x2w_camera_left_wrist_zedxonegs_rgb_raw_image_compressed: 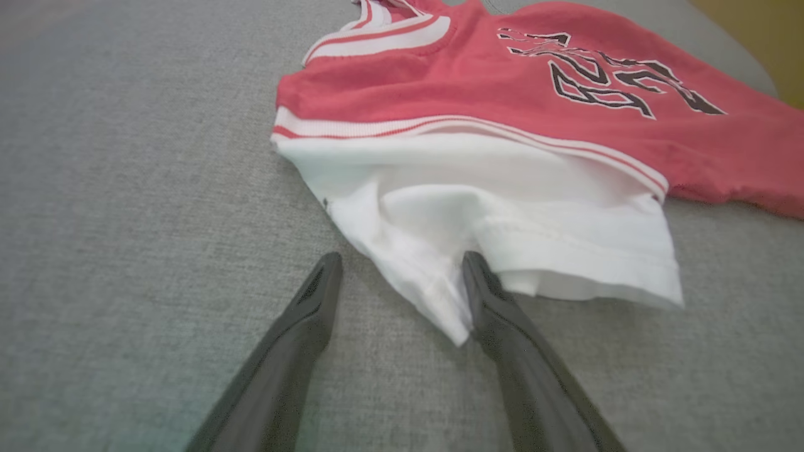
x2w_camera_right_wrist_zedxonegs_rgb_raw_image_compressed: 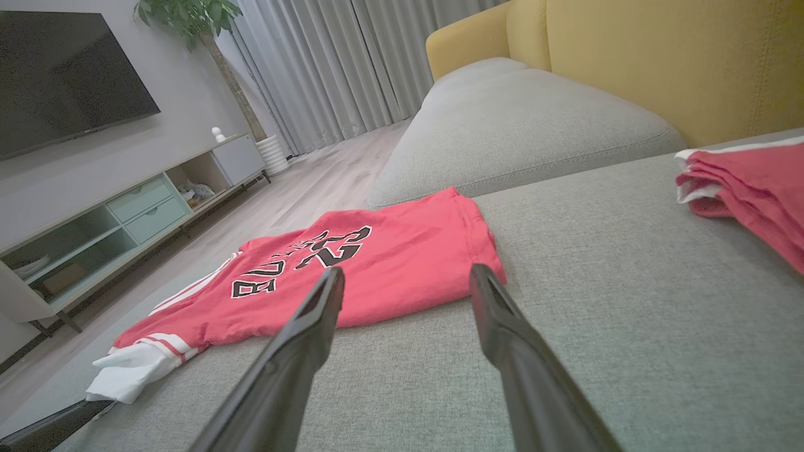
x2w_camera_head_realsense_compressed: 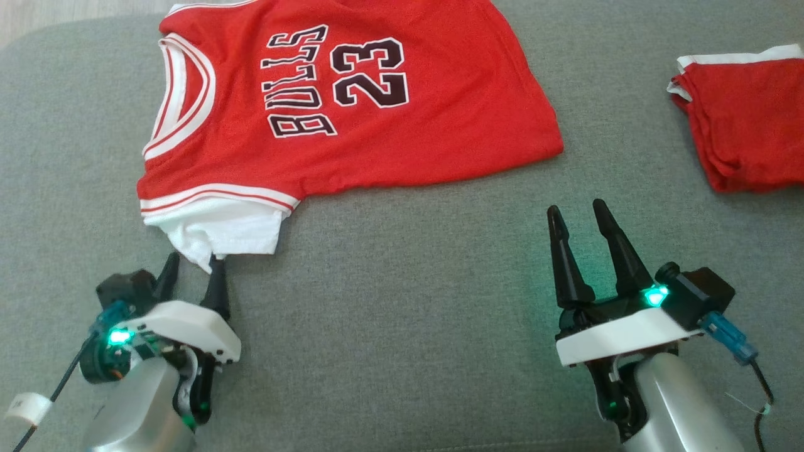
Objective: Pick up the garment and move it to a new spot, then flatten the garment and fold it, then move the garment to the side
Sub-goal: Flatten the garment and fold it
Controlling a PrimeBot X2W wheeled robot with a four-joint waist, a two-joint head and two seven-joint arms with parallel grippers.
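The red shirt point(x2w_camera_head_realsense_compressed: 377, 125) with BULLS 23 on it lies spread out on the grey sofa seat point(x2w_camera_head_realsense_compressed: 402, 351), more to the robot's left. Its white sleeve point(x2w_camera_head_realsense_compressed: 226, 229) sticks out toward the robot. The left gripper point(x2w_camera_head_realsense_compressed: 195, 260) is wide open, down by the seat. The pointy corner of the sleeve lies between its two fingers. One finger point(x2w_camera_left_wrist_zedxonegs_rgb_raw_image_compressed: 502, 314) seems to touch the cloth, but it is hard to be sure. Nothing is pinched. The right gripper point(x2w_camera_head_realsense_compressed: 576, 208) is wide open too, with nothing in it, apart from the shirt. Another red cloth point(x2w_camera_head_realsense_compressed: 747, 125) sits far to the right.
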